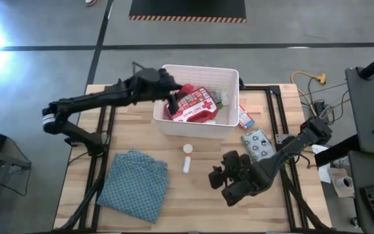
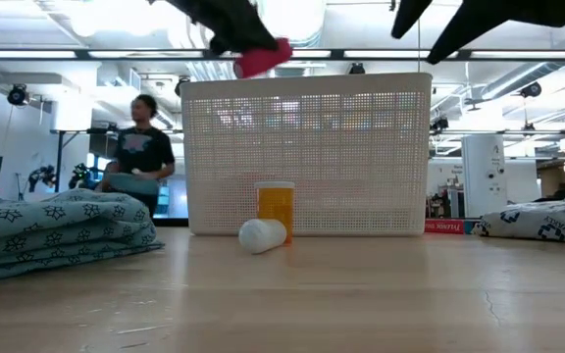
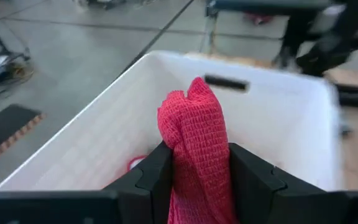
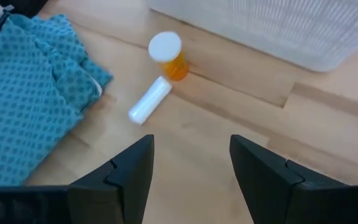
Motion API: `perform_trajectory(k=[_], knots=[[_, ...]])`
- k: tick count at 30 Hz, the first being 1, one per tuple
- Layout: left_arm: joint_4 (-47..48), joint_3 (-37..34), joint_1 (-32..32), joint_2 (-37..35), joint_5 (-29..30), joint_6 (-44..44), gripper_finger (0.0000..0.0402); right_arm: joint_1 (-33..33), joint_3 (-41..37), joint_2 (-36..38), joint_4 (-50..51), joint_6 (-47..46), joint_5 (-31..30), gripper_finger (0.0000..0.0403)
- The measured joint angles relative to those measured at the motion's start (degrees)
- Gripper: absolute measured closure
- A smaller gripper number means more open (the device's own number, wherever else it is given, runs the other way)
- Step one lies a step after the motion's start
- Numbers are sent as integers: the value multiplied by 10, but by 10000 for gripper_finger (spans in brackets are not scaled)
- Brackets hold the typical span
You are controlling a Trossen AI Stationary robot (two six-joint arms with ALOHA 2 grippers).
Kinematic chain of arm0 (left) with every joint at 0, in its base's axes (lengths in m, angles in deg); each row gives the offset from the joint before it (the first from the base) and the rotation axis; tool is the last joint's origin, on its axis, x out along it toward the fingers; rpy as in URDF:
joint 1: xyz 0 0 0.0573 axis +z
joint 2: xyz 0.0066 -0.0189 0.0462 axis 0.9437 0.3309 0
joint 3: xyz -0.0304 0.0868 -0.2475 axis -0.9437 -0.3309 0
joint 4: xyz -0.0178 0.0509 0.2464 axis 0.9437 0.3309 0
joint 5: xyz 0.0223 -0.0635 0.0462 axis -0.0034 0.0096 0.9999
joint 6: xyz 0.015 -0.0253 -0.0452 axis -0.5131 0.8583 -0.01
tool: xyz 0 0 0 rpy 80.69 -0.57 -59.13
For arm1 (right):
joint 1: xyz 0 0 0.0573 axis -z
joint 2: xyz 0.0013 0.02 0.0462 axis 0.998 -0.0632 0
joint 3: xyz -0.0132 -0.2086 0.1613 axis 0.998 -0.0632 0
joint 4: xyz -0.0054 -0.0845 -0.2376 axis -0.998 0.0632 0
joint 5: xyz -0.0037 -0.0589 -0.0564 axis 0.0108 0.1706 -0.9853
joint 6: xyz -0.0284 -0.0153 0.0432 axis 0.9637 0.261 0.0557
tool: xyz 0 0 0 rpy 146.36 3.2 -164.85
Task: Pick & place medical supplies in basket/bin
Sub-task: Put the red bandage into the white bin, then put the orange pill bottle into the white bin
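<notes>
My left gripper [image 1: 176, 97] [image 3: 194, 158] hangs above the left part of the white slotted bin [image 1: 197, 127] [image 2: 307, 152], shut on a red, woven-textured roll [image 3: 194, 134] [image 2: 263, 59] [image 1: 186, 89]. The red-and-white first aid case [image 1: 197, 106] and a green-capped bottle [image 1: 223, 99] lie inside the bin. On the table in front of the bin, an orange bottle with a white cap [image 4: 166, 53] [image 2: 276, 208] stands upright, and a small white bottle [image 4: 149, 99] [image 2: 261, 234] lies on its side. My right gripper [image 1: 223, 177] [image 4: 191, 149] hovers open near them, holding nothing. My left gripper pinches the red roll between its two fingers [image 3: 157, 174], across the roll's lower part [image 3: 197, 180]. The roll's rounded free end [image 3: 197, 93] sticks out past the fingertips. It is lifted clear, above the bin's rim in the low view.
A blue-green patterned cloth [image 1: 135, 182] [image 4: 30, 106] lies bunched at the table's near left. A small red-blue-white box [image 1: 245, 119] and a pale dotted soft pack [image 1: 258, 144] lie to the right of the bin. A person [image 2: 140, 147] stands in the room behind.
</notes>
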Motion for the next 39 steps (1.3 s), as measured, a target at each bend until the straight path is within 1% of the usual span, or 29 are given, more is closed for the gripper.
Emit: perform_trajectory(k=[2, 4, 9, 12, 14, 18, 20, 22, 24, 27, 31, 33, 37, 39], knots=[[24, 23, 10, 31, 0, -12, 284, -5, -4, 0, -2, -7, 0, 202], [68, 53, 11, 62, 0, -26, 276, -6, -10, 0, -6, -7, 1, 202], [171, 147, 8, 127, 14, -30, 233, -7, -21, -1, -9, 2, 13, 202], [234, 208, 4, 149, 42, -31, 207, -7, -30, -1, -11, 16, 37, 202], [261, 236, 3, 159, 48, -42, 193, -7, -39, -1, -22, 32, 42, 202], [311, 268, 1, 155, 64, -81, 176, -4, -54, -1, -46, 54, 44, 202], [354, 277, -14, 138, 78, -77, 176, 3, -66, -1, -83, 75, 53, 202], [389, 272, -43, 103, 106, -62, 184, 18, -83, -1, -139, 124, 76, 202], [406, 245, -82, 57, 134, -39, 194, 37, -101, -2, -210, 179, 91, 202], [395, 175, -140, -15, 144, 27, 209, 69, -122, -2, -300, 241, 93, 202], [341, 47, -216, -119, 148, 156, 223, 118, -121, -3, -341, 276, 95, 202], [295, -26, -248, -170, 154, 211, 228, 142, -120, -3, -364, 307, 127, 202], [202, -162, -310, -260, 166, 291, 230, 183, -119, -19, -420, 329, 235, 202], [156, -221, -345, -302, 165, 328, 231, 195, -107, -35, -410, 321, 255, 202]])
